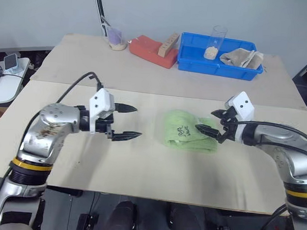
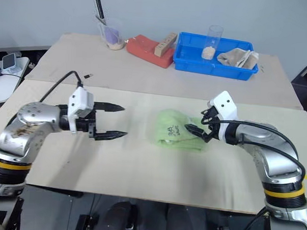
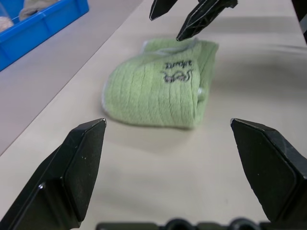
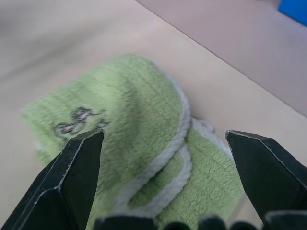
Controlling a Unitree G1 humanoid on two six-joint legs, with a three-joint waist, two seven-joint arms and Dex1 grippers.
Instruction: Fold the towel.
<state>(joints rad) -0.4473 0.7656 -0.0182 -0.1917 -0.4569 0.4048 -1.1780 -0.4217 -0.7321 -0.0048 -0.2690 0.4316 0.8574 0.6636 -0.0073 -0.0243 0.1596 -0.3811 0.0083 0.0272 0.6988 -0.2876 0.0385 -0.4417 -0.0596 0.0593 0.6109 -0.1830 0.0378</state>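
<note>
Between both spread-fingered grippers, folded towel (image 1: 189,131), long axis left-right, logo up

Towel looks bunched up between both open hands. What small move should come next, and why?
Probably bring the right hand down to pinch the towel by its white-edged flap and tidy the fold: it lies folded but lumpy, that hand hovers at it, and the left hand is well clear.

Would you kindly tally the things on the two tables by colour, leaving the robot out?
Green: 1, the towel
Blue: 1, the bin
Red: 1, the block
Clear: 2, the tall tube and the cup
Beige: 2, the rag and the wooden piece
Total: 7
</note>
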